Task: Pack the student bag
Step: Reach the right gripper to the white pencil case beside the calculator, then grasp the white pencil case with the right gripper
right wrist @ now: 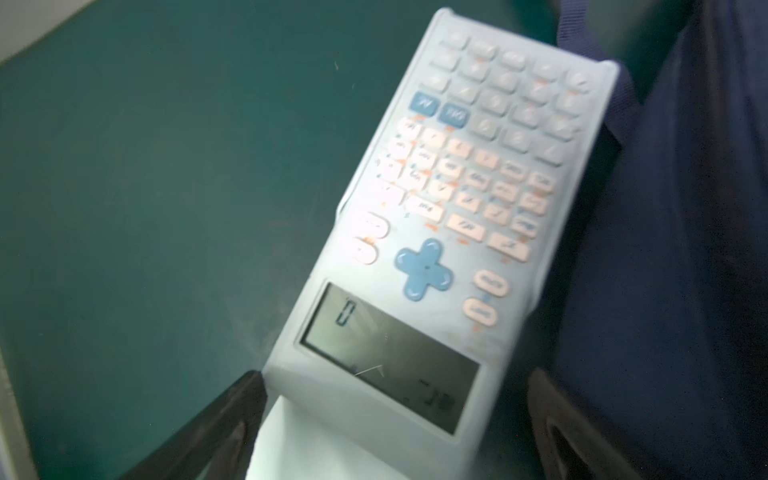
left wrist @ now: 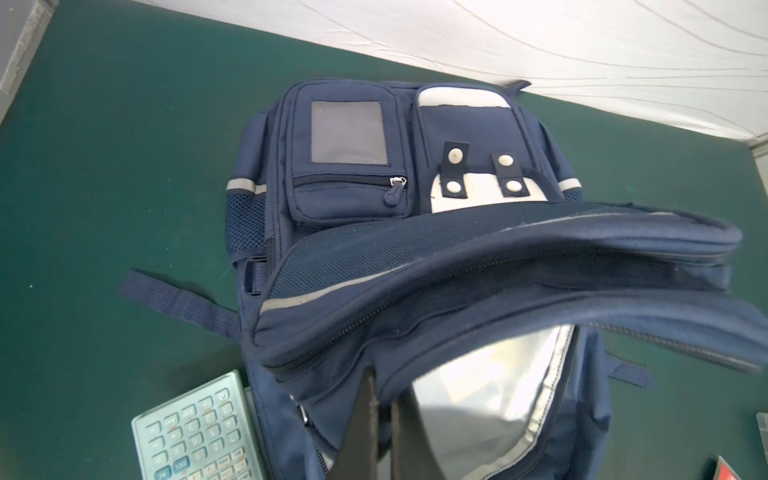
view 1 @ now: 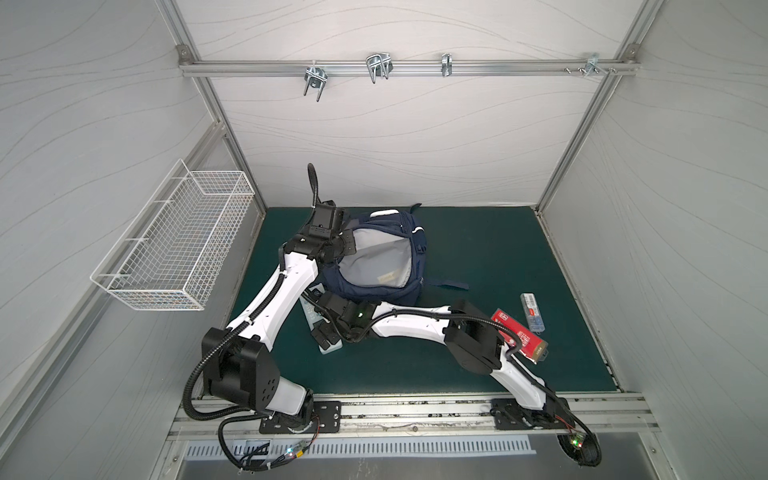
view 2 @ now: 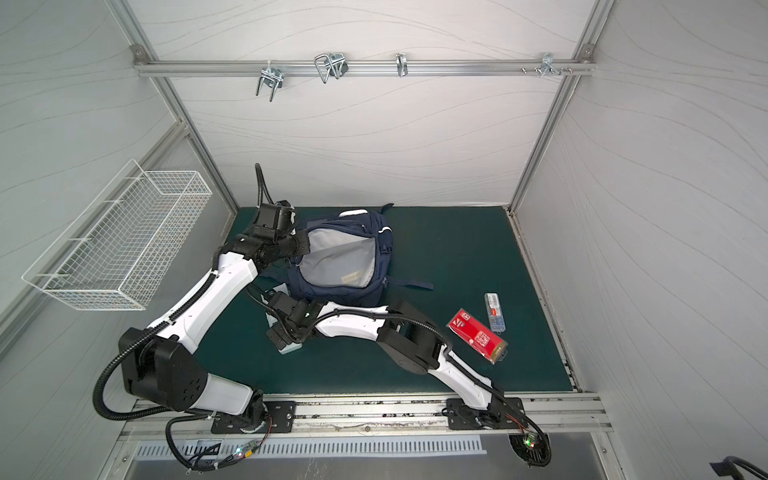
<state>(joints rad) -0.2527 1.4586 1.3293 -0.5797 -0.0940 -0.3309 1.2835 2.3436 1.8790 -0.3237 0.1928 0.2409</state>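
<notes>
The student bag, navy blue, lies on the green mat with its main compartment gaping and pale grey lining showing. My left gripper is shut on the edge of its opening flap and holds it lifted. A pale calculator lies beside the bag, just clear of one strap. My right gripper stands open over the calculator's display end. One finger is at its corner. The opposite finger stands clear of its side. My arm covers most of the calculator in both top views.
A red box and a clear plastic case lie on the mat to the right. A white wire basket hangs on the left wall. Metal hooks hang from a rail on the back wall.
</notes>
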